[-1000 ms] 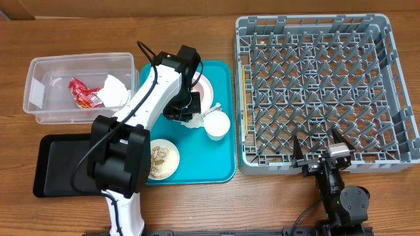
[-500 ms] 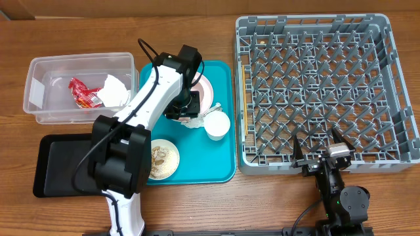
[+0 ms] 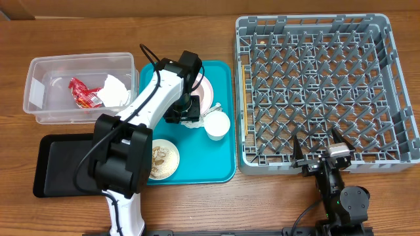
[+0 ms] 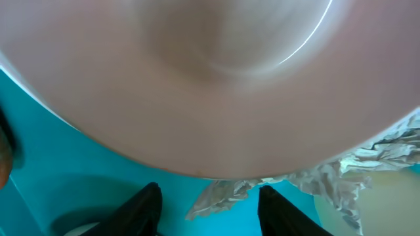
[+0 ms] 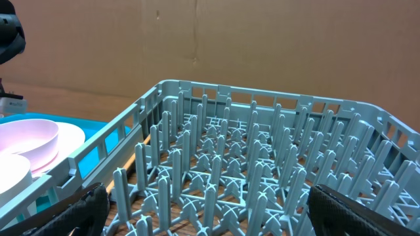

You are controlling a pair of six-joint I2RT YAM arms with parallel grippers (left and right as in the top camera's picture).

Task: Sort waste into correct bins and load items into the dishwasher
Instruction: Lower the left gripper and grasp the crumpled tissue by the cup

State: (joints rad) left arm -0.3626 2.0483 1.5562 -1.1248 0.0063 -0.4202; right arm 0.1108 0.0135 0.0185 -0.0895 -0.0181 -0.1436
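Note:
My left gripper (image 3: 187, 118) is open and low over the teal tray (image 3: 223, 164), its fingers (image 4: 209, 211) either side of a crumpled white napkin (image 4: 226, 193) that lies beside a pink bowl (image 4: 197, 72). The napkin (image 3: 195, 122) and pink bowl (image 3: 205, 90) also show in the overhead view. A white cup (image 3: 217, 124) stands next to them, and a small plate with food scraps (image 3: 163, 159) sits at the tray's front. My right gripper (image 3: 323, 156) is open and empty at the front edge of the grey dishwasher rack (image 3: 387, 98).
A clear bin (image 3: 39, 98) at the left holds a red wrapper (image 3: 84, 92) and white paper (image 3: 117, 90). A black tray (image 3: 56, 167) lies in front of it. The rack's tines (image 5: 262, 164) fill the right wrist view.
My left gripper has shifted slightly down and right toward the napkin beside the pink bowl. The right arm has not moved.

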